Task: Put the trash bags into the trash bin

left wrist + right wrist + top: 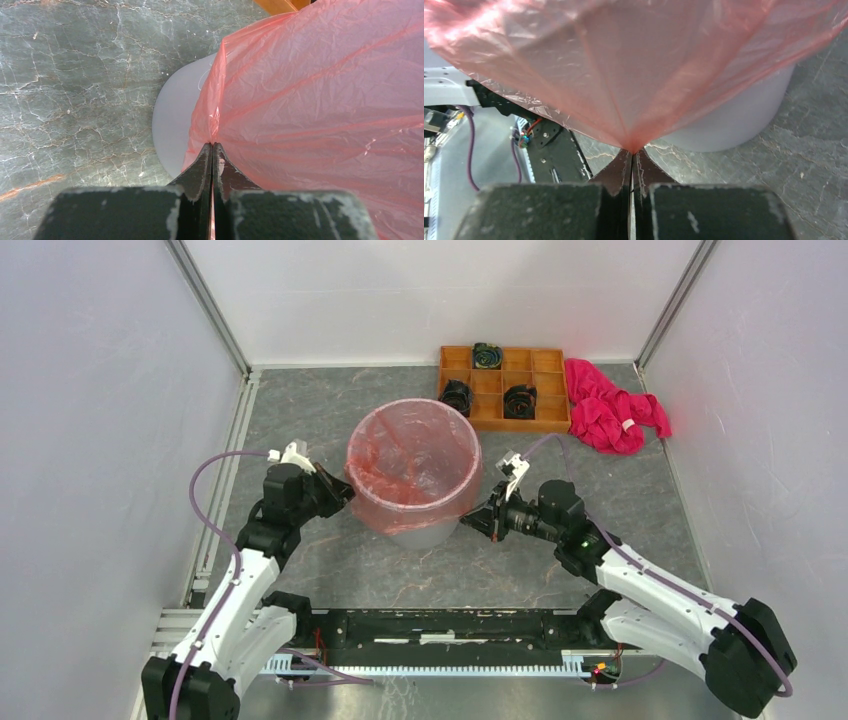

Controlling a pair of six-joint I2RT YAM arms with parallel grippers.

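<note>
The translucent red-orange trash bag lines the light-grey round trash bin at the table's middle, its rim folded down over the bin's outside. My left gripper is shut on the bag's edge at the bin's left side; in the left wrist view the gripper pinches the bag beside the bin wall. My right gripper is shut on the bag's edge at the bin's lower right; in the right wrist view the gripper pinches the bag stretched in front of the bin.
An orange-brown compartment tray with dark rolled items stands at the back right. A magenta-pink cloth lies to its right. White walls enclose the table on three sides. The arms' base rail runs along the near edge.
</note>
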